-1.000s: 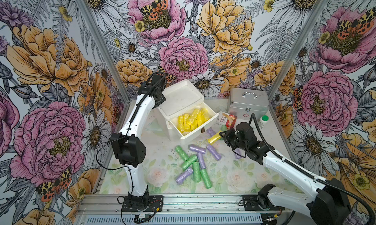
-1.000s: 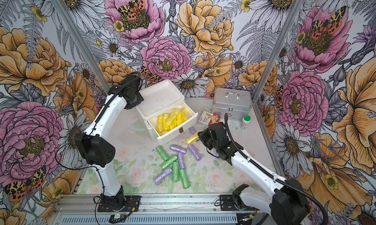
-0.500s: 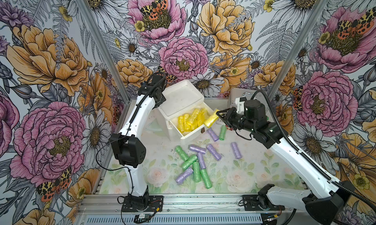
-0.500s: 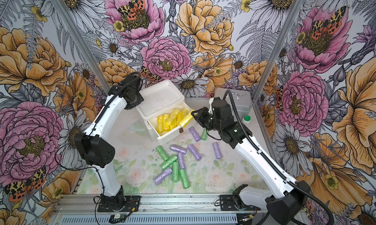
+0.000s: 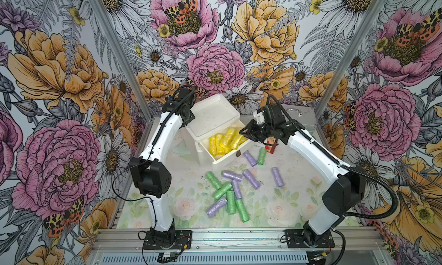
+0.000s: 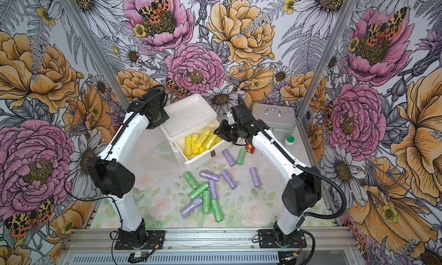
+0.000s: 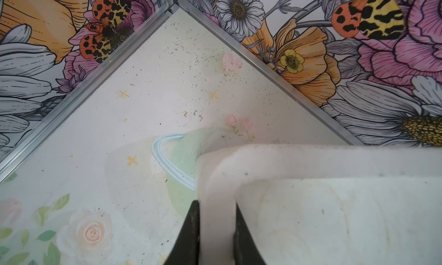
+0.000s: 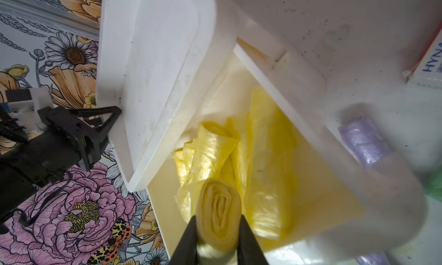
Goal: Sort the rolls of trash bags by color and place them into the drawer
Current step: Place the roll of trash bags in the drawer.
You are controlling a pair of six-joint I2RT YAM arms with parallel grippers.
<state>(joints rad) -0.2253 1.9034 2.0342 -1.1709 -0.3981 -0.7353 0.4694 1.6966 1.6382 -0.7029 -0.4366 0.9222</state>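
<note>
The right gripper (image 8: 217,228) has its two black fingers set against opposite sides of a pastel yellow roll (image 8: 218,204) of crinkly thin plastic trash bags. It pinches the roll near one end, and the coiled end faces the wrist camera. In both top views the right gripper hangs just over the open white plastic drawer (image 5: 227,159), where the other yellow rolls (image 5: 224,141) lie packed side by side. The left gripper (image 7: 216,211) is pressed together on the raised rim of the white plastic cabinet (image 7: 216,180) that houses the drawer, apparently to steady it.

The light green rolls (image 5: 222,189) and lilac rolls (image 5: 251,178) lie loose on the floral tabletop (image 5: 275,204). Most are in a crossed heap near the front, and a few lie closer to the drawer.

These rolls look very light and soft. The film probably gives under the fingers rather than resisting, so a firm squeeze would flatten a roll, not damage it. The glossy surface is likely slippery, and loose outer wraps, like the slack film visible in the drawer, could peel off or snag.

The best hold is probably across the middle of the cylinder, with the fingers on its curved sides. A hold near the end, as here, lets the roll droop or slide out. In the heap, a roll lying on top should be the easier one to take.
</note>
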